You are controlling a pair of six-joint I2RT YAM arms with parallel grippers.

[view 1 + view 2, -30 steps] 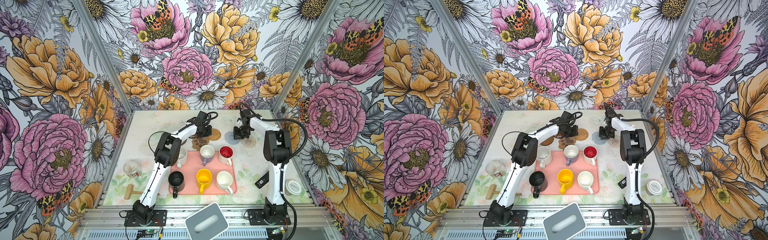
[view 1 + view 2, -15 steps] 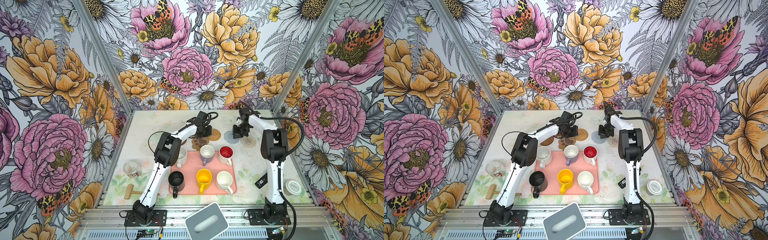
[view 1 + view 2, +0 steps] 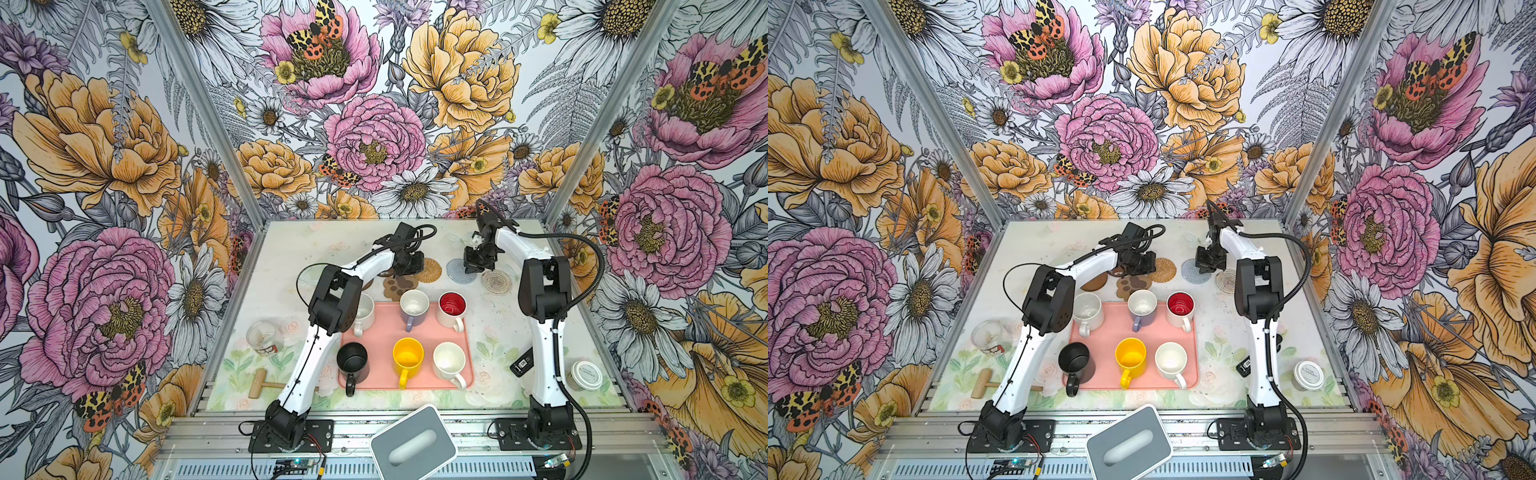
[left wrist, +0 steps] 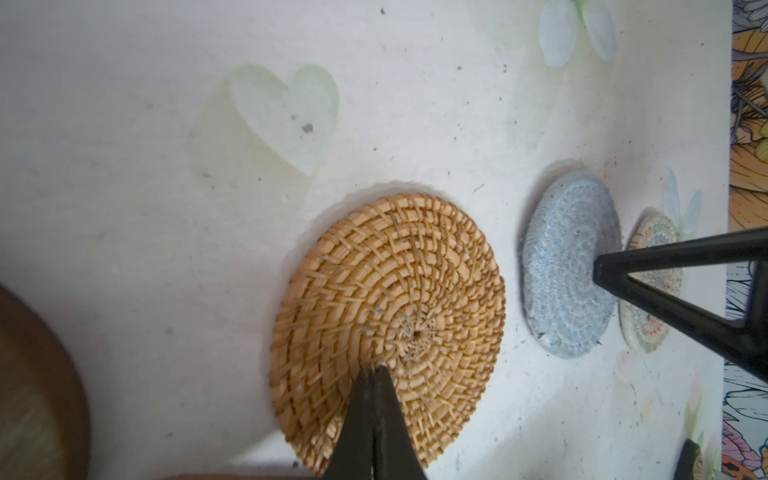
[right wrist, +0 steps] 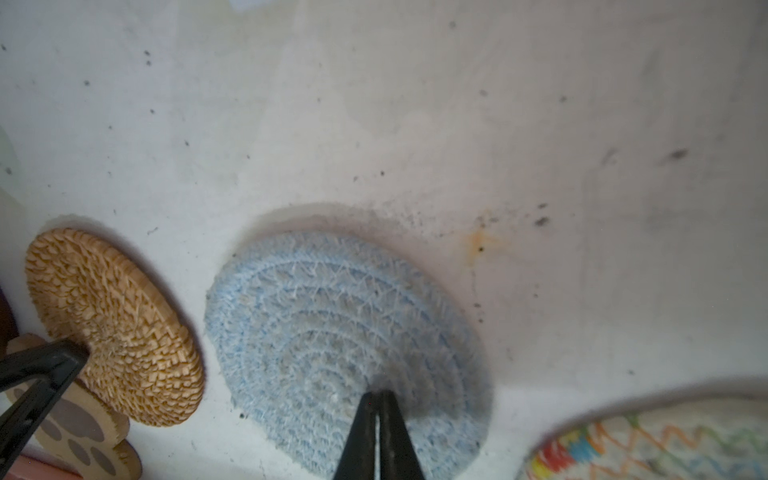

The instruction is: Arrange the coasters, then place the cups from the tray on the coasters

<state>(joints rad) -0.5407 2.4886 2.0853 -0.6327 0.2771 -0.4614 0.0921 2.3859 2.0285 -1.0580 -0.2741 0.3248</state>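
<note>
My left gripper is shut, its tips pressed on the tan rattan coaster. The right gripper is shut too, tips down on the grey-blue woven coaster. In a top view the coasters lie in a row behind the tray: a brown disc, paw-print, rattan, grey-blue and cream lacy. On the tray stand the cups: white, partly behind my left arm, lavender, red-inside, black, yellow and cream-white.
A clear glass jar and a wooden mallet lie at the front left. A small black device and a white-lidded jar sit at the front right. A grey box rests on the front rail.
The right arm has shifted slightly left, its shut tips staying on the grey-blue coaster, which moved a little with them. The left arm has not moved.
</note>
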